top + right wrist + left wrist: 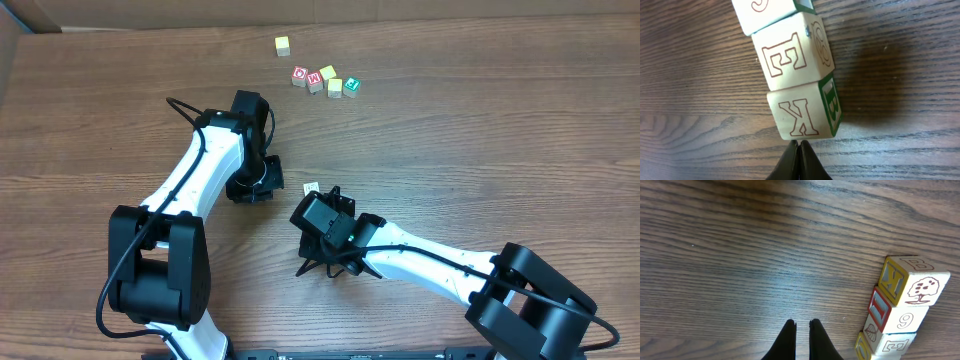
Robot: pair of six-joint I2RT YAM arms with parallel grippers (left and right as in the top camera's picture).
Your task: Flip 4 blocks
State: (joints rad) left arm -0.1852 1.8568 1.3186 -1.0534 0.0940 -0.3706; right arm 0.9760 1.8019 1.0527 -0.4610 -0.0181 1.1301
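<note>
The blocks [787, 57] lie face to face in a short row on the surface [480, 130], midway between the two arms; from overhead you see only one pale block [311, 187], the rest hidden under the arms; your right fingers [800, 157] are pressed fully together and hold nothing, their tip at the lower edge of the end block [800, 117], the one with K uppermost and a green B on its side; whether they touch it you cannot tell; your left fingers [790, 334] are likewise closed, a thin slit between the tips, empty, standing beside the row and apart from it. Judged step: the approach to a flip; the next move likely calls for a low push, or an opened grasp, that rolls the end block alone, since its neighbour sits tight against it. The surface is dark wood grain; loose blocks [320, 78] sit near its far edge; of the room nothing shows.
</note>
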